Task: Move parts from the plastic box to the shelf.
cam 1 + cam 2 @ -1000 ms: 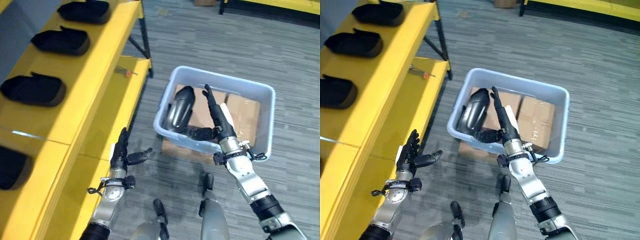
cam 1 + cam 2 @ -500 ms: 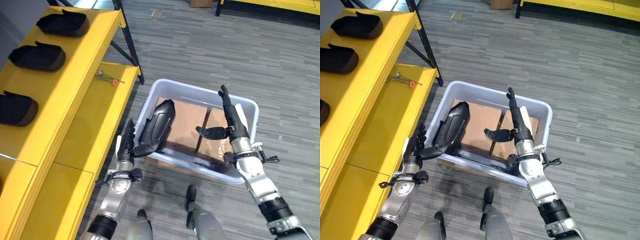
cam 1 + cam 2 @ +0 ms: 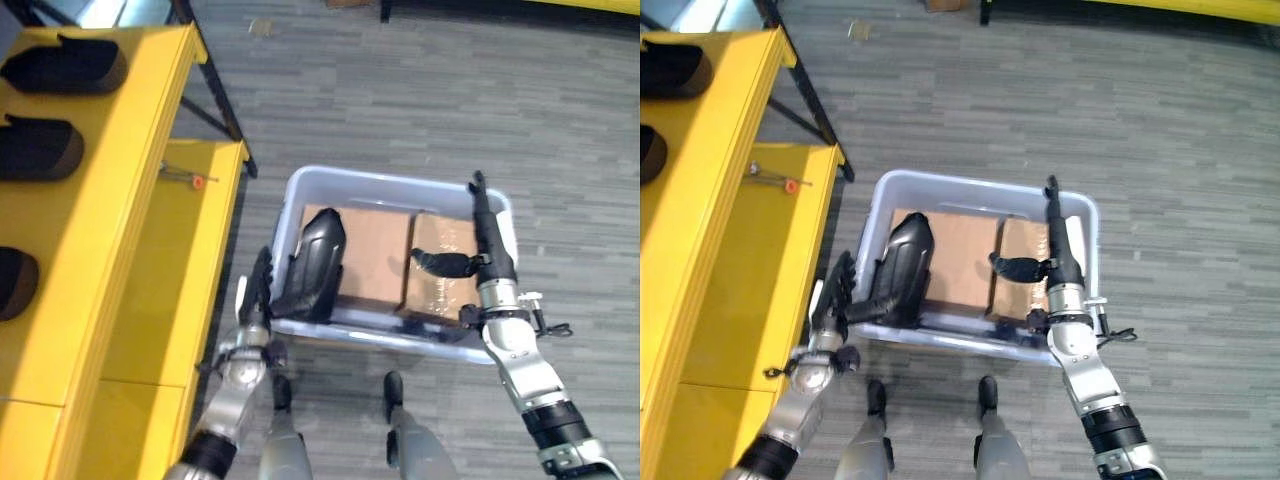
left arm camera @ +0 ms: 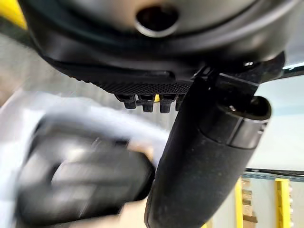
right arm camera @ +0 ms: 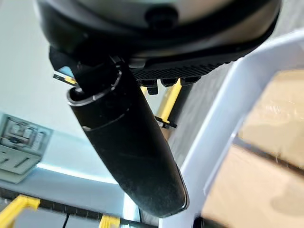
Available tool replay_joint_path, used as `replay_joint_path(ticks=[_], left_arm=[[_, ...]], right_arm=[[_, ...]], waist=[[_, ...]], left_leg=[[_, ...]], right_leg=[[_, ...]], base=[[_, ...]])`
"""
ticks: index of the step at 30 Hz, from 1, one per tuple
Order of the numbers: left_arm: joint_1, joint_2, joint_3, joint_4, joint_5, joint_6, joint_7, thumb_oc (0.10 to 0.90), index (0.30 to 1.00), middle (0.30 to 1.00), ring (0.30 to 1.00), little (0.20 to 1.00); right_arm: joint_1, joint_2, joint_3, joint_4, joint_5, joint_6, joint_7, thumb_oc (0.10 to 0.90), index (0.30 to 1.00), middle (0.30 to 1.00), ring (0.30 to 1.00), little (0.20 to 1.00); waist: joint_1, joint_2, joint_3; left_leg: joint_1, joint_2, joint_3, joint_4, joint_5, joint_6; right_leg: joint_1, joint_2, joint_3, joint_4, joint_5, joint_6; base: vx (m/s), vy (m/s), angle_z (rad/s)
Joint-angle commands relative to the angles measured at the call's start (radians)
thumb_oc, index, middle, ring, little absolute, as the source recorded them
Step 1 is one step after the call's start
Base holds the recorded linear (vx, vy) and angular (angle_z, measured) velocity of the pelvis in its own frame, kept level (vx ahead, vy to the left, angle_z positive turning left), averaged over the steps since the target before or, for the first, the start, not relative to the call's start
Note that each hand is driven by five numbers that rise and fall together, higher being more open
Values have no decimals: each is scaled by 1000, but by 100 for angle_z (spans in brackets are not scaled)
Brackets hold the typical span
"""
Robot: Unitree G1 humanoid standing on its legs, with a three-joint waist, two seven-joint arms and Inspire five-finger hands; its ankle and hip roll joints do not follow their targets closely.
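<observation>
A yellow shelf (image 3: 110,230) is seen along the left, with dark parts (image 3: 38,148) laid in a row on its upper level. On the lower level, near its far end, a small tool with a red tip (image 3: 185,177) is lying.

Just beside the shelf, a pale plastic box (image 3: 392,187) is set on the grey floor (image 3: 420,90). Its bottom is covered by two brown cartons (image 3: 375,250), placed side by side.

One black part (image 3: 315,262) is laid lengthwise inside the box, along its left wall. The left hand (image 3: 258,298) is held at the outside of the box's near left corner, its fingers straight and released, pointed up along the wall. The thumb is stretched over the rim toward the part's near end; whether contact is made cannot be told. In the left wrist view the blurred part (image 4: 85,183) is seen past the thumb.

The right hand (image 3: 488,250) is held over the box's right side, fingers straight and pointed away, thumb spread out above the right carton. Nothing is grasped by it.
</observation>
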Motion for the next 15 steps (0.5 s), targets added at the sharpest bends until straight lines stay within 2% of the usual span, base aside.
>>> replay_joint_path(ticks=[1,8,10,15], left_arm=[[-22,71,52,-119,24,-101,29,900,1000,1000,1000,1000],[-8,66,58,-134,39,-93,26,900,1000,1000,1000,1000],[2,67,67,-142,38,-90,19,900,1000,1000,1000,1000],[12,82,82,-170,38,-92,2,900,1000,1000,1000,1000]], right_arm=[[-83,15,4,-95,-14,-76,21,900,1000,1000,1000,1000],[-65,1,-19,-86,-36,-65,34,900,1000,1000,1000,1000],[-69,-39,-32,-84,-87,-60,28,900,1000,1000,1000,1000],[-124,-116,-24,-84,-136,-60,28,900,1000,1000,1000,1000]], waist=[[18,-73,-83],[11,-106,-86],[11,-120,-82],[17,-130,-62]], left_leg=[[-37,35,-12,160,-102,21],[-56,18,-8,206,-136,38],[-62,27,-16,200,-128,33],[-74,48,-28,187,-108,20]], right_leg=[[31,-125,11,26,84,131],[27,-133,9,36,88,139],[22,-124,2,40,83,137],[0,-108,-12,56,65,131]], base=[[17,148,-28],[35,47,-4],[23,-47,-4],[2,-81,0]])
